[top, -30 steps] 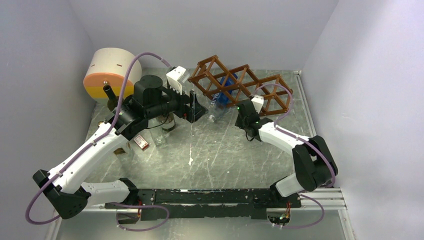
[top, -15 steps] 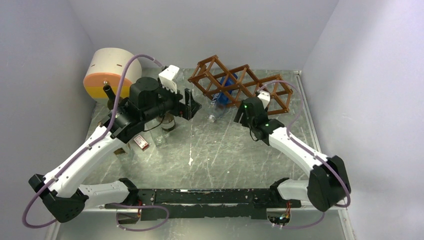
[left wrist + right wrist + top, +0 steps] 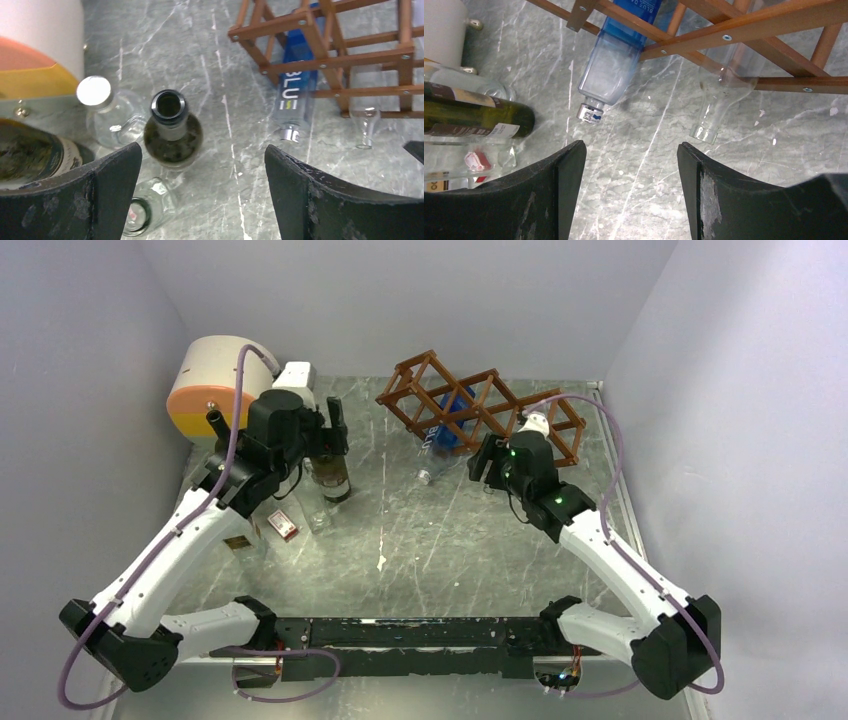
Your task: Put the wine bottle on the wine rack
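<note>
The wine rack (image 3: 480,405) is a reddish-brown lattice at the back middle, also in the left wrist view (image 3: 330,47) and the right wrist view (image 3: 744,30). A blue bottle (image 3: 447,422) and a clear bottle (image 3: 719,102) lie in its cells, necks out. A dark green wine bottle (image 3: 333,472) stands upright left of the rack, its mouth open (image 3: 169,104). My left gripper (image 3: 335,428) is open and empty above it (image 3: 202,152); the bottle sits near the left finger. My right gripper (image 3: 482,464) is open and empty in front of the rack (image 3: 631,147).
A white and orange cylinder (image 3: 215,380) stands at the back left with another dark bottle (image 3: 218,428) beside it. A capped clear bottle (image 3: 95,92), a standing clear glass (image 3: 150,207) bottle and a small red item (image 3: 283,527) crowd the green bottle.
My left gripper has swung left from the rack's left end to above the standing green bottle. My right arm has stretched out, its gripper staying in front of the rack.
</note>
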Action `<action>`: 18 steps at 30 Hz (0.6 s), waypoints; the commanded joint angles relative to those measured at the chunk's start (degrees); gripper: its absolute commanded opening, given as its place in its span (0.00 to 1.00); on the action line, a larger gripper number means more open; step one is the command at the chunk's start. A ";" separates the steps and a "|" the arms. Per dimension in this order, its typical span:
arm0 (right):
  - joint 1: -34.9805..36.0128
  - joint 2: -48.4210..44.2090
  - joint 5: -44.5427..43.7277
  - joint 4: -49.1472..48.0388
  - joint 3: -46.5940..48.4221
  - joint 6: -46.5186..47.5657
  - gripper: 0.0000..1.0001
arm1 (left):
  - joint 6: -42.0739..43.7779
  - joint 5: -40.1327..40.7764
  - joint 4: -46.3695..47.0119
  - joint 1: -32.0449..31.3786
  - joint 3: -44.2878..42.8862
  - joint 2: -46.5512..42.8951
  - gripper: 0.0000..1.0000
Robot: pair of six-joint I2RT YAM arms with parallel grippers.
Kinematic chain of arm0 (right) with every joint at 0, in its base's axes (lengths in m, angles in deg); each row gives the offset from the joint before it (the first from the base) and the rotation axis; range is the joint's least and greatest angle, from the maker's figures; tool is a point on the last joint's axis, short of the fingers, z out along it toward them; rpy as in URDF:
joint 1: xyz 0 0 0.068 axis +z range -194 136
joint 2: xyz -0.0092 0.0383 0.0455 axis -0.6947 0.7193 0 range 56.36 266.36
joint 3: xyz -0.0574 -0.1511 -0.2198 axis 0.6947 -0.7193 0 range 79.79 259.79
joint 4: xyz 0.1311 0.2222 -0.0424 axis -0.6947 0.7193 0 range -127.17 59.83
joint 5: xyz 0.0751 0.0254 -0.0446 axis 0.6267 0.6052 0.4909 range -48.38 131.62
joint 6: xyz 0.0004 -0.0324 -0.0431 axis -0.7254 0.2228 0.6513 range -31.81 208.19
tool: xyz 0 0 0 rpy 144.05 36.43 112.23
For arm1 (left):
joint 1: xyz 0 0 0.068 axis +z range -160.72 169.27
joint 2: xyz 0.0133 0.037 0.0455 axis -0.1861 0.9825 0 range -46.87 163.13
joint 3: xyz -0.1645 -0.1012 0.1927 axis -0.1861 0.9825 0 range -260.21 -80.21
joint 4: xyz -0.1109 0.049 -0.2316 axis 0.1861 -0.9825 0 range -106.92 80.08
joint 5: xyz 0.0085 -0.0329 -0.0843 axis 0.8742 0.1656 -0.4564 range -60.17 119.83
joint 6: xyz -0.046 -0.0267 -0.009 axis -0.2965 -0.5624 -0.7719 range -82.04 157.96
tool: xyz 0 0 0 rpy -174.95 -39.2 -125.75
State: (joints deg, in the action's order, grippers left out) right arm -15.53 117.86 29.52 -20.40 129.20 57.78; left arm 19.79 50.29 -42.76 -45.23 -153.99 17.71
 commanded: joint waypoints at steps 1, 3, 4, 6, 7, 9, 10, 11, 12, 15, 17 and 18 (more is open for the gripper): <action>0.07 -1.28 2.25 1.05 2.17 0.67 0.71 | -2.30 -0.34 0.02 3.42 2.01 -0.70 0.96; 0.02 -1.88 2.65 1.27 2.22 0.32 0.71 | -4.99 -1.01 -0.11 4.66 1.98 -0.24 0.96; 0.09 -2.16 2.88 1.37 2.19 0.15 0.71 | -5.10 -1.35 0.04 5.30 1.97 0.17 0.96; 0.06 -2.91 3.31 1.39 1.82 -0.12 0.70 | -5.23 -1.69 0.75 6.57 2.14 1.29 0.90; 0.04 -3.28 3.62 1.36 1.60 -0.29 0.70 | -5.13 -2.32 0.96 7.29 2.07 2.02 0.81; 0.05 -4.03 4.29 1.71 1.35 -0.71 0.70 | -4.81 -3.12 2.30 8.33 2.49 3.33 0.72; 0.02 -4.42 4.65 1.92 1.19 -0.90 0.70 | -4.71 -2.89 3.24 8.65 2.84 3.89 0.70; 0.09 -4.98 5.04 2.11 1.07 -1.21 0.70 | -4.38 -3.17 3.75 8.99 2.93 4.56 0.67; 0.08 -5.53 5.51 2.25 0.98 -1.49 0.69 | -3.63 -3.97 4.35 9.27 2.98 5.16 0.63; 0.05 -7.36 6.80 2.25 0.49 -1.91 0.69 | -0.98 -4.33 5.86 9.53 2.94 6.73 0.60; 0.10 -8.36 7.52 2.00 0.19 -1.77 0.69 | 0.89 -4.56 7.07 9.54 3.00 7.41 0.59; 0.11 -8.67 8.04 2.16 0.13 -1.57 0.69 | 1.69 -4.56 7.55 9.54 2.97 7.65 0.57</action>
State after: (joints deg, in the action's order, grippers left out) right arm -15.53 111.45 35.05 -18.69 129.66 56.42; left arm 17.54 47.41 -39.73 -36.22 -151.19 24.79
